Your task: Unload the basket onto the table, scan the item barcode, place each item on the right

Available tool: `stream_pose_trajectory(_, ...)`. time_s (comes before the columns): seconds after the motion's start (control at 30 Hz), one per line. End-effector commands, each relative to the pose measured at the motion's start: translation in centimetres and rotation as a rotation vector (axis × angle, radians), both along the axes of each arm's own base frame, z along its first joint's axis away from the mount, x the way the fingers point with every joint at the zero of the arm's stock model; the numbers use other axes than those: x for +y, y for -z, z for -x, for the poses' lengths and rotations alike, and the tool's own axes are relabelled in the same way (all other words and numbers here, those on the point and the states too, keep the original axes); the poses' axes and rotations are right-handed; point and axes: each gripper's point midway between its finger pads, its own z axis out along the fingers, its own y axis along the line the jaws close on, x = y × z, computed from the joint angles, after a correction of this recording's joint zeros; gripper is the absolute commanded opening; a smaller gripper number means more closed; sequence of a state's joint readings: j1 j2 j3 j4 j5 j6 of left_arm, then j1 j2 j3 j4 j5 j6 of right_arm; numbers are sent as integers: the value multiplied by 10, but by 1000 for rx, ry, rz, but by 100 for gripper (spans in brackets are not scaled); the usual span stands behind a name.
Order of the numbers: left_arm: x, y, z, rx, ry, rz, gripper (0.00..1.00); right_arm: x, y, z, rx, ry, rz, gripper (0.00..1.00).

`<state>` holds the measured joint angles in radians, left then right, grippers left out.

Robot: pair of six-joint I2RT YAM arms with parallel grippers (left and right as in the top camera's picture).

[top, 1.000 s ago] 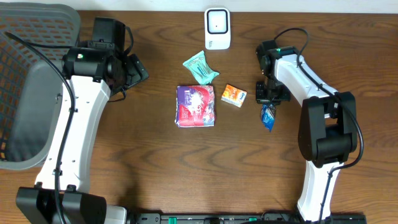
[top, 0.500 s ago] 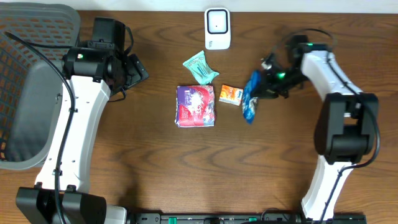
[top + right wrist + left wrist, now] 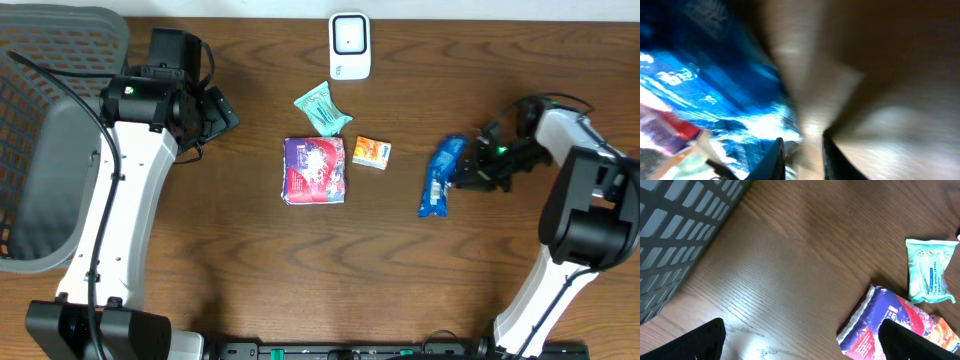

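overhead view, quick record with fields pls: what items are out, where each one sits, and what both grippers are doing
scanner: white scanner, top centre
middle items: teal wipes packet, purple packet, orange box
blue packet: right of the orange box, apart from it
right gripper: at the blue packet's right edge; grip unclear, wrist view blurred
left gripper: open, empty, between the grey basket and the middle items
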<state>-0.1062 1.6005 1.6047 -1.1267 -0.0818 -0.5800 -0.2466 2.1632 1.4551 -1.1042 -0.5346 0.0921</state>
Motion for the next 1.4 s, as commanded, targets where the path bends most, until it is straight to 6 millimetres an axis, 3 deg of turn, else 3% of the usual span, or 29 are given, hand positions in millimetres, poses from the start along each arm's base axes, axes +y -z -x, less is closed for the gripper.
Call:
stream_pose_trajectory(0.0,3,-1,1,0,-15,-9,98,-38,-17,-7,36,21,194,28)
stream_pose_trajectory(0.13,3,-1,1,0,-16,-9,98,-49,-51,-15,50,-2,287,36)
stream_pose_trajectory(0.23,3,-1,1,1,-15,-9,98,-37,-70,-23,23,-48,291,39)
stream_pose_trajectory(0.3,3,-1,1,1,-16,-9,98,-26,-73,-26,5,-88,290,43)
stream_pose_trajectory(0.43,3,-1,1,1,-15,-9,98,-3,-68,-28,-17,-176,304,66)
stream_pose_trajectory(0.53,3,-1,1,0,-15,-9,98,10,-62,-32,-41,-214,325,73)
stream_pose_trajectory(0.57,3,-1,1,0,-15,-9,98,12,-58,-33,-42,-216,338,72)
stream_pose_trajectory(0.7,3,-1,1,0,-15,-9,98,19,-41,-31,-24,-188,394,45)
stream_pose_trajectory(0.8,3,-1,1,0,-15,-9,98,10,-18,-25,4,-151,483,35)
stream_pose_trajectory(0.87,3,-1,1,0,-16,-9,98,9,-10,-26,-9,-147,486,36)
stream_pose_trajectory(0.93,3,-1,1,1,-15,-9,98,13,2,-29,-41,-135,469,45)
stream_pose_trajectory(1.03,3,-1,1,0,-15,-9,98,29,15,-34,-88,-122,389,49)
stream_pose_trajectory(1.1,3,-1,1,1,-15,-9,98,42,16,-38,-115,-117,325,46)
stream_pose_trajectory(1.27,3,-1,1,0,-15,-9,98,81,4,-54,-198,-122,145,9)
stream_pose_trajectory(1.37,3,-1,1,0,-15,-9,98,100,-12,-69,-257,-118,51,2)
